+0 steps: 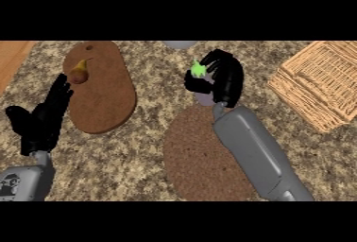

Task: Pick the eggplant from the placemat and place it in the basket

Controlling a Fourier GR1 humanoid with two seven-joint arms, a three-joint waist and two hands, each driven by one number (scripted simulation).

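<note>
My right hand (222,78) is curled round the eggplant (204,98), held above the counter just past the far edge of the round brown placemat (199,160). The eggplant's green stem (199,70) pokes out between the fingers and a bit of its pale purple body shows under the palm; the rest is hidden. The wicker basket (322,82) sits to the right, apart from the hand. My left hand (43,118) rests open at the left edge, fingers up.
A brown wooden cutting board (101,94) lies at the left with a pear-like brown fruit (79,73) on its far end. A grey object (180,44) peeks in at the top. The counter's wooden edge (12,54) shows at the upper left.
</note>
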